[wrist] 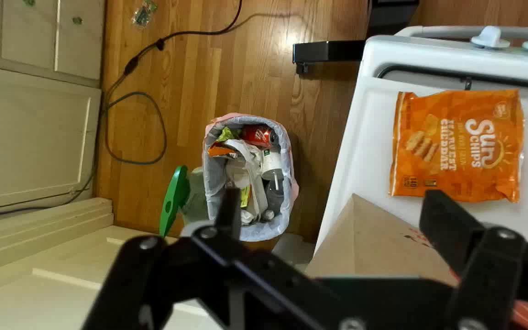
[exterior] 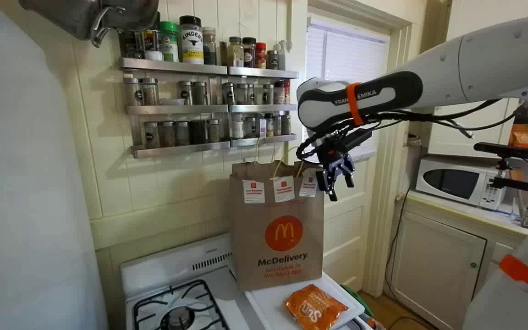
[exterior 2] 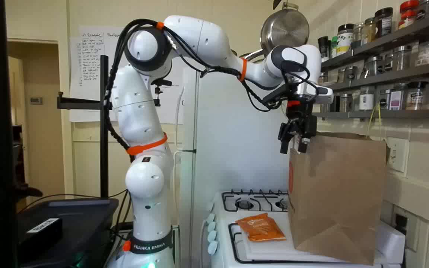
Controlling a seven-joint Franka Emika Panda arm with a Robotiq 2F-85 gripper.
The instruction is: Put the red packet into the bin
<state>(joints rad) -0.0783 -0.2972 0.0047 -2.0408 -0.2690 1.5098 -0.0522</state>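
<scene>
The red packet is an orange-red Sun Chips bag. It lies flat on the white board over the stove in both exterior views (exterior: 315, 306) (exterior 2: 261, 227) and in the wrist view (wrist: 459, 145). The bin (wrist: 257, 233) stands on the floor beside the stove in the wrist view. It has a pale liner and holds rubbish, including a red can. My gripper (exterior: 341, 191) is open and empty, high up by the top of the paper bag. It also shows in an exterior view (exterior 2: 293, 149) and in the wrist view (wrist: 331, 199), apart from the packet.
A tall brown paper bag (exterior: 277, 238) stands on the stove right behind the packet, close to my gripper. Spice shelves (exterior: 177, 107) hang on the wall above. The stove's burner grate (exterior: 177, 316) lies beside the board. A green object (wrist: 174, 199) is beside the bin.
</scene>
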